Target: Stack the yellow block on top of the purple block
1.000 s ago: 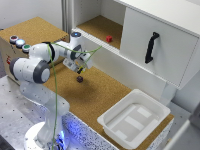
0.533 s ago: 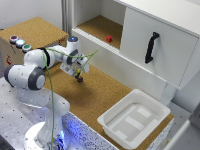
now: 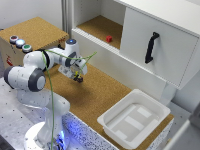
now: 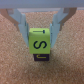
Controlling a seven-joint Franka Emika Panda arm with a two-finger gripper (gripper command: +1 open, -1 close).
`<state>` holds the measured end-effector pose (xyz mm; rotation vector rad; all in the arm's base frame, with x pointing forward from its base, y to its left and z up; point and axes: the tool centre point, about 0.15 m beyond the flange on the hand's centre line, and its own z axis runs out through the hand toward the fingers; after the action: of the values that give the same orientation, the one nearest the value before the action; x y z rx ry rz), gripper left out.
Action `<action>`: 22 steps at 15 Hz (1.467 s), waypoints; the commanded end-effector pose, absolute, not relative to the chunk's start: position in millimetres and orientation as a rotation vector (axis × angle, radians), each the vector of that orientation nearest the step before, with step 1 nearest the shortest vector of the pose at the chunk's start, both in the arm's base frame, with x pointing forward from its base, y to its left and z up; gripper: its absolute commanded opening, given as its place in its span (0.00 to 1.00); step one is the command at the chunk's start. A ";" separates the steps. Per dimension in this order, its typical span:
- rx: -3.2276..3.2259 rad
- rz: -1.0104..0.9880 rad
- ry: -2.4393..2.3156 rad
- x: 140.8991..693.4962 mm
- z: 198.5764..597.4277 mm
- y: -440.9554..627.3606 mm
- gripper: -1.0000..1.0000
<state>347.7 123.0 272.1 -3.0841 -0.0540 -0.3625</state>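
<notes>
arm swung toward exterior view's left

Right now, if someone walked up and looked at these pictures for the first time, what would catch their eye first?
Probably the tiny bright yellow cube marked with an S, clamped between the gripper jaws, with the tiny dark purple cube showing just beyond it on the cork surface. Next, the white plastic tub at the exterior view's lower right, and the small red cube inside the open white cabinet.

In the wrist view the yellow block hides nearly all of the purple block. In the exterior view both are too small to tell apart beneath the tool.
</notes>
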 end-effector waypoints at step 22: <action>-3.126 -0.339 -0.050 374.3 238.6 123.5 0.00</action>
<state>378.6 128.4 250.7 -3.0711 -0.0445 -0.3866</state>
